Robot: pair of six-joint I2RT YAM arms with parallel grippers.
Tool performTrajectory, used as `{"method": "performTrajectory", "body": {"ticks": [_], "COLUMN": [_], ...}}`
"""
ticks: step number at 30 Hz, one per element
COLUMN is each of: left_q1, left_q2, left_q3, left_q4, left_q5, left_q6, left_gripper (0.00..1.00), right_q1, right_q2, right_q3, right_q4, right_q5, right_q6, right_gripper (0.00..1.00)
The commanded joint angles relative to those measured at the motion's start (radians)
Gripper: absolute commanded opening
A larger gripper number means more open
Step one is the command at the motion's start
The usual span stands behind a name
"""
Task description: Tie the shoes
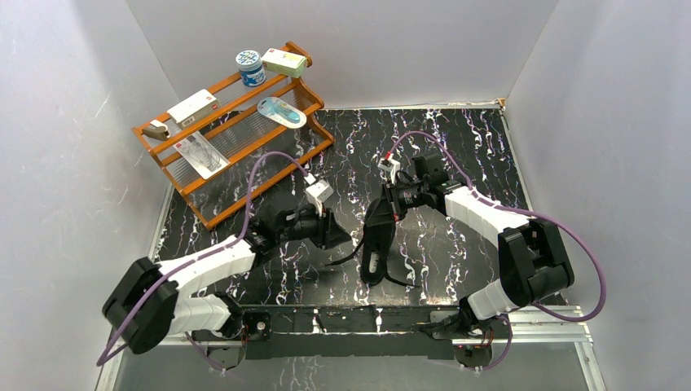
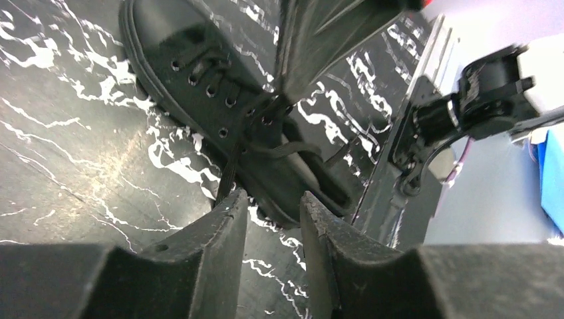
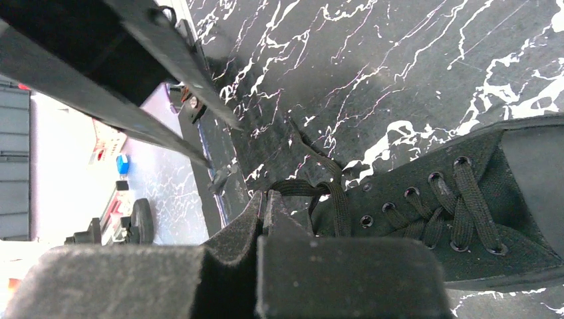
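Note:
The black sneaker point(image 1: 376, 238) lies mid-table, toe away from the arms, with a white label on its insole. In the left wrist view the shoe point(image 2: 199, 80) lies ahead of the fingers. My left gripper point(image 1: 344, 236) is just left of the shoe, open and empty point(image 2: 273, 197). A loose black lace point(image 2: 229, 174) runs down past its left fingertip, outside the gap. My right gripper point(image 1: 391, 208) hangs over the shoe's laced part and is shut point(image 3: 265, 197) on a loop of black lace point(image 3: 296, 188) beside the eyelets. The shoe point(image 3: 465, 219) fills the right of that view.
A wooden rack point(image 1: 236, 138) with small packages and a jar stands at the back left. White walls close in the black marbled table point(image 1: 456, 138) on three sides. A metal rail point(image 1: 538, 314) runs along the near edge by the arm bases.

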Motion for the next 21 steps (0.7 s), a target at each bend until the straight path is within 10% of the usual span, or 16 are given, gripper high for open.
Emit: {"method": "performTrajectory", "body": {"ticks": [1,21], "left_q1": [0.003,-0.014], "left_q2": [0.095,0.369], "left_q3": [-0.007,0.136], "left_q4": [0.228,0.375], "left_q5": [0.101,0.271], "left_q6": [0.033,0.087], "left_gripper": [0.36,0.21], "right_q1": [0.002,0.002], "right_q2": [-0.040,-0.056], "right_q3": [0.037,0.031], "right_q4": [0.025,0.015], "right_q5": [-0.084,-0.098], "right_q6": [-0.026,0.020], "right_gripper": [0.00,0.00]}}
